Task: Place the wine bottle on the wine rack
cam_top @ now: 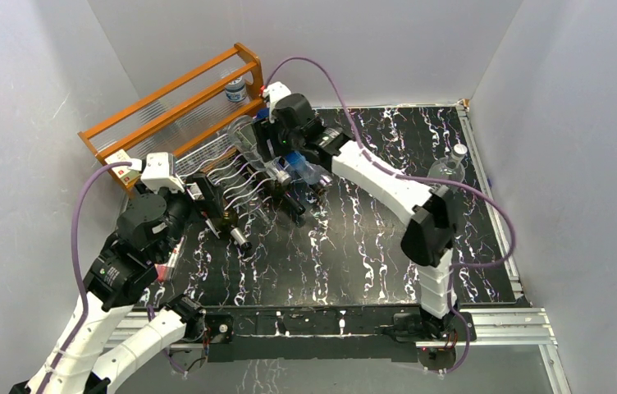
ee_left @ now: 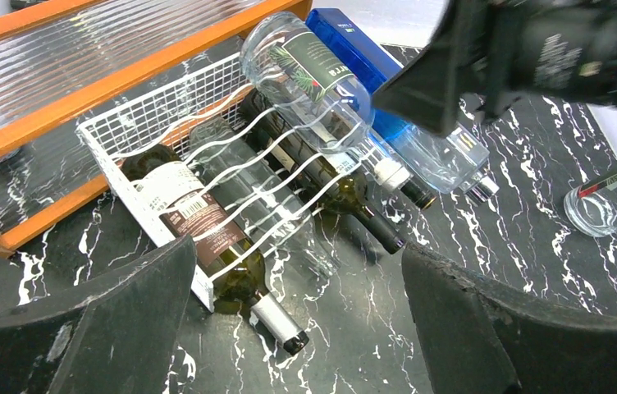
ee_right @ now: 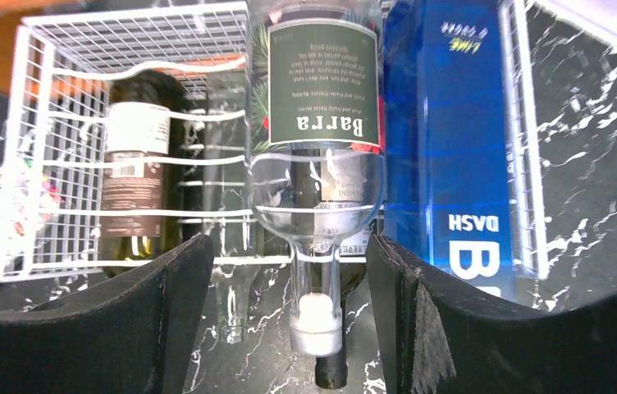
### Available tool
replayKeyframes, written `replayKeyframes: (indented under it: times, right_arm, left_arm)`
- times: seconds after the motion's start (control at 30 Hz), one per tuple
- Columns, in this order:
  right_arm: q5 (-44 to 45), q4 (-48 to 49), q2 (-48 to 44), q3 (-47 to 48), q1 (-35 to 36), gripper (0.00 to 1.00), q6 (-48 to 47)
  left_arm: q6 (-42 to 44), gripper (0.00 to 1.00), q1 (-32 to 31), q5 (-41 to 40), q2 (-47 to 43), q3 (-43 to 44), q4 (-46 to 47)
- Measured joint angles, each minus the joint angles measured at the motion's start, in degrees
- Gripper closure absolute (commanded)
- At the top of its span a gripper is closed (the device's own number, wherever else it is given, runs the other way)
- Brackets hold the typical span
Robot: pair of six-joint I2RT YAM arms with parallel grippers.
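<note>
As pale walls (cam_top: 592,123) enclose, marbled table (cam_top: 371,246) bears wine rack (cam_top: 211,156).

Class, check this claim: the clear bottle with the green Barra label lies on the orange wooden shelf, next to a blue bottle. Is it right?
Not quite. The clear bottle lies on the white wire rack, not on the orange shelf. The blue bottle is indeed next to it. The right wrist view shows this.

The black, white-veined table (cam_top: 354,246) carries a white wire rack (ee_left: 166,107) at far left, an orange wooden shelf (cam_top: 174,90) just behind it, and a clear glass bottle (cam_top: 449,164) far right.
</note>
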Motion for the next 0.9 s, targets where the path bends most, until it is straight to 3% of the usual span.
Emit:
replayKeyframes:
  times: [0.2, 0.3, 0.43, 0.5, 0.57, 0.67, 0.7, 0.9]
  right_arm:
    - [0.8, 5.1, -12.5, -8.3, 0.0, 0.21, -0.4]
    - [2.8, 7.3, -21.1, -17.4, 0.0, 0.21, -0.4]
    - [11.0, 10.3, -34.3, -33.9, -0.1, 0.15, -0.5]
    - [19.6, 6.6, -43.0, -41.5, -1.4, 0.15, -0.6]
    - [27.5, 5.6, -45.8, -41.7, -6.7, 0.13, -0.3]
    - [30.4, 4.2, -45.9, -41.7, -18.2, 0.13, 0.7]
    - [30.9, 2.7, -45.7, -41.7, -25.1, 0.14, 2.8]
    - [34.9, 2.4, -47.3, -44.5, -32.0, 0.14, 9.1]
  left_arm:
    - [-0.1, 0.04, 0.0, 1.7, 0.5, -0.1, 0.0]
    - [-0.2, 0.03, 0.0, 3.0, 0.5, -1.9, 0.3]
    - [-0.6, 0.02, 0.0, 6.2, 0.7, -6.7, 2.5]
    - [-1.4, 0.02, 0.0, 9.2, 1.1, -11.6, 5.2]
    - [-1.8, 0.02, 0.0, 11.6, 2.7, -13.3, 7.9]
    - [-2.0, 0.02, 0.0, 13.7, 3.3, -14.0, 10.1]
    - [-1.9, 0.02, 0.0, 14.6, 3.3, -14.1, 10.8]
    - [-1.3, 0.02, 0.0, 17.5, 2.6, -14.2, 12.1]
